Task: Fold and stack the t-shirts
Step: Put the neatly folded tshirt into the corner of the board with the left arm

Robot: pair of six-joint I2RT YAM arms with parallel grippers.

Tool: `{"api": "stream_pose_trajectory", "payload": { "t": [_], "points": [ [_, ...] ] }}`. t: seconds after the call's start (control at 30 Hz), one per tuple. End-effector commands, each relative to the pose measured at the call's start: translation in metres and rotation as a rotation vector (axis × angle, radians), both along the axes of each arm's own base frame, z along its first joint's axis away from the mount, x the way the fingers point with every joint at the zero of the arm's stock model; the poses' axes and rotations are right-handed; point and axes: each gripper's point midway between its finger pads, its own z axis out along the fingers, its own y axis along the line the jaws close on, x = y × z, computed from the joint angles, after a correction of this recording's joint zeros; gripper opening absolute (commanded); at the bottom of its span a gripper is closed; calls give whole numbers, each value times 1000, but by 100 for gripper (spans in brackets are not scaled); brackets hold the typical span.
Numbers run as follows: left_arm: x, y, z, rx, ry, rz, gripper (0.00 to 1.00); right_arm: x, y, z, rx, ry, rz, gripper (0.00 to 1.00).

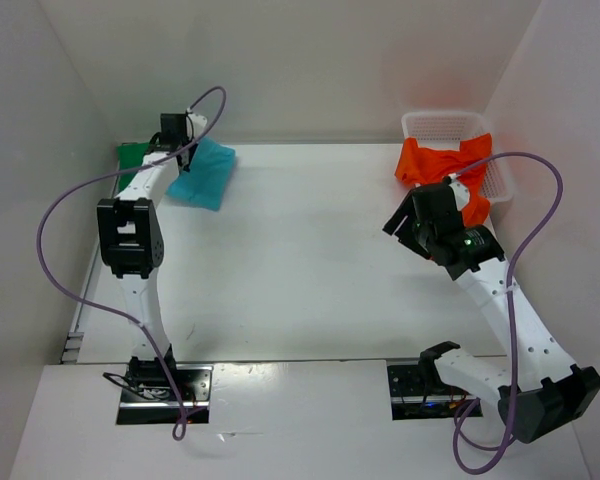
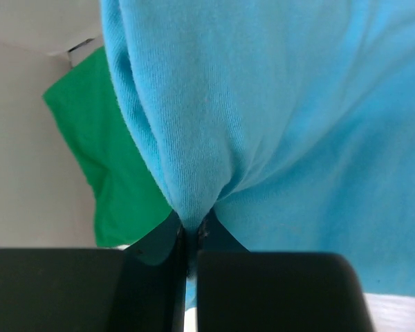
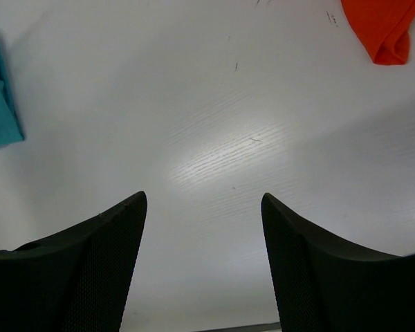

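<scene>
A folded turquoise-blue t-shirt [image 1: 204,172] lies at the table's far left, partly over a dark green t-shirt [image 1: 131,155] by the left wall. My left gripper [image 1: 185,140] is shut on a pinch of the blue cloth [image 2: 277,117], with the green shirt [image 2: 100,159] behind it to the left. A bright orange-red t-shirt [image 1: 442,166] hangs crumpled out of the white mesh basket [image 1: 435,125] at the far right. My right gripper [image 1: 400,222] hovers open over bare table just in front of it; a corner of the orange-red shirt [image 3: 382,28] shows at the upper right.
The table [image 1: 310,260] is walled by white panels on the left, back and right. Purple cables [image 1: 55,215] loop from both arms. The blue shirt's edge [image 3: 0,104] shows at the left of the right wrist view.
</scene>
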Motion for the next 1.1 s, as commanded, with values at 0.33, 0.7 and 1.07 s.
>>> {"api": "stream_pose_trajectory", "payload": {
  "t": [0.33,0.7,1.07],
  "points": [
    [22,104,44,-109,-110,142,0,-4,-5,5,-40,20,-7,72],
    [22,148,10,-95,-50,185,0,6,4,0,-39,46,30,72],
    [5,206,53,-24,-153,435,100,7,-12,-3,-105,79,-68,88]
  ]
}}
